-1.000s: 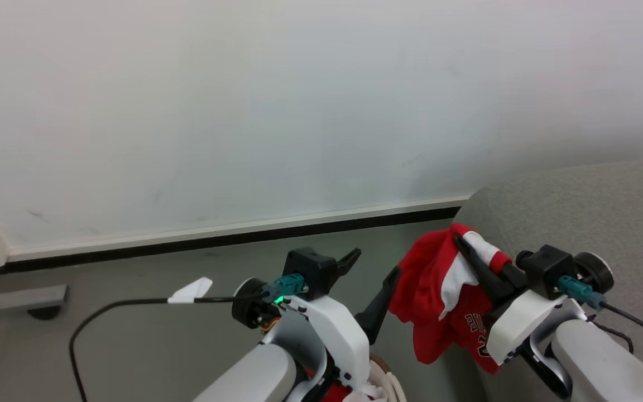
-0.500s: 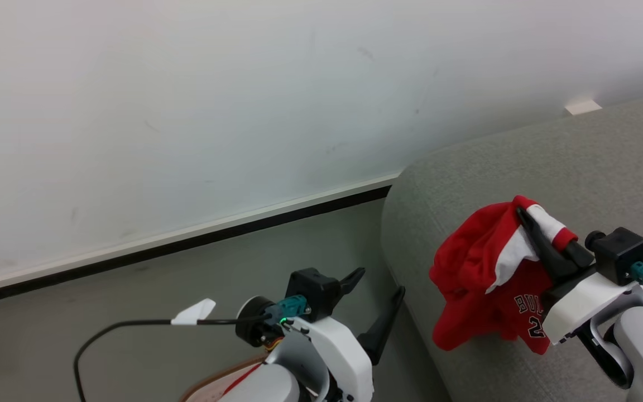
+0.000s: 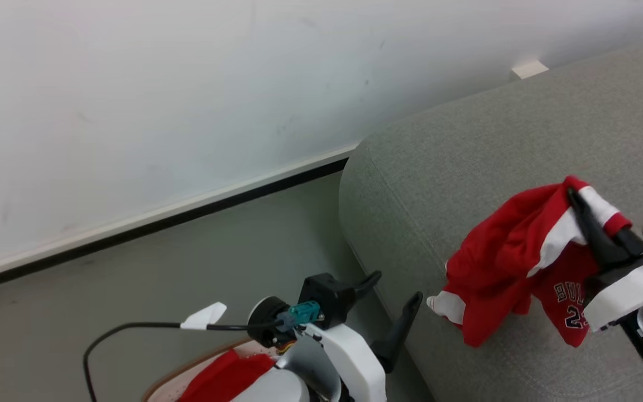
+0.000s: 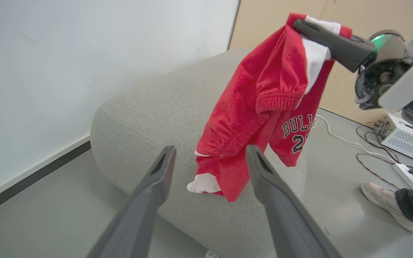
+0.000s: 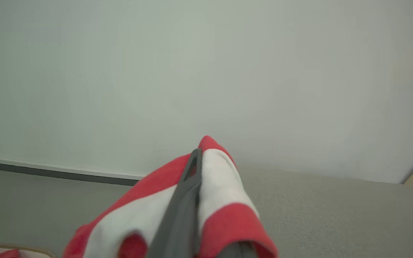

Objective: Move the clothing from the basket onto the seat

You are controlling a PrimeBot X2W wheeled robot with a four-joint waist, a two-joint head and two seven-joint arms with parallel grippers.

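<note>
One red-and-white jersey is clamped between the shut fingers of the right gripper and hangs over the grey sofa. A second red garment is seen inside the one basket. The two fingers of the left gripper are spread apart, with nothing held.

Clothing: soft red cloth (ribbed hem). Seat: coarse matt grey weave. Fingers: matt dark plastic.
</note>
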